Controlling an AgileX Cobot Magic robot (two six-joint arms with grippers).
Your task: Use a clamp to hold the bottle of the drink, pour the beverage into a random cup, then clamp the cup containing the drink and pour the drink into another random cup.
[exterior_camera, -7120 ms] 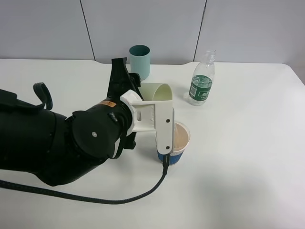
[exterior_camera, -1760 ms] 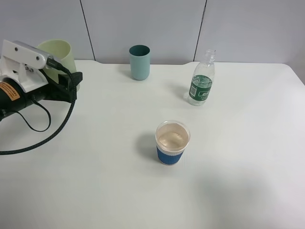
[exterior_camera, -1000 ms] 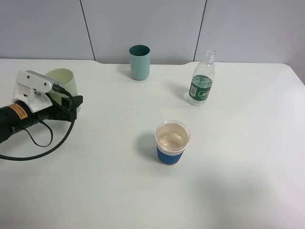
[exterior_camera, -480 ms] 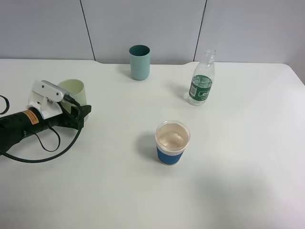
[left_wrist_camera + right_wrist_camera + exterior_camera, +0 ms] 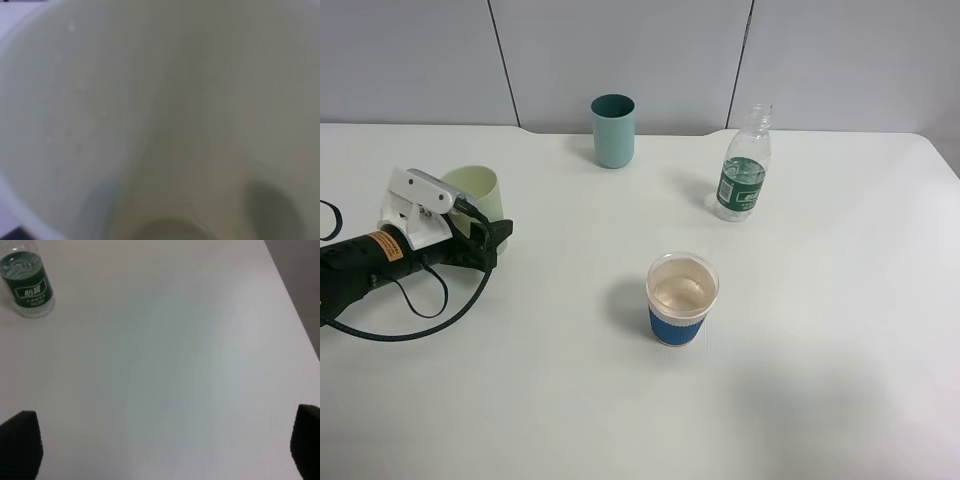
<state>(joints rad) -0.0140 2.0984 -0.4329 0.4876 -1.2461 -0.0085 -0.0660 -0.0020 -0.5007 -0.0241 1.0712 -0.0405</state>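
My left gripper (image 5: 486, 236) is shut on a pale green cup (image 5: 476, 191), which stands upright at the left of the table. The cup's inside (image 5: 160, 120) fills the left wrist view. A paper cup with a blue sleeve (image 5: 682, 300) stands at the table's middle and holds a pale brownish drink. A clear bottle with a green label (image 5: 744, 165) stands uncapped at the back right; it also shows in the right wrist view (image 5: 27, 282). My right gripper (image 5: 164, 440) is open and empty over bare table, out of the exterior view.
A teal cup (image 5: 613, 130) stands at the back middle near the wall. The left arm's black cable (image 5: 420, 330) loops on the table at the left. The table's right edge (image 5: 292, 305) shows in the right wrist view.
My left gripper carried the pale green cup from its tilt over the blue-sleeved cup back to the left and lowered it upright to the table. It has hardly moved in the last half second.
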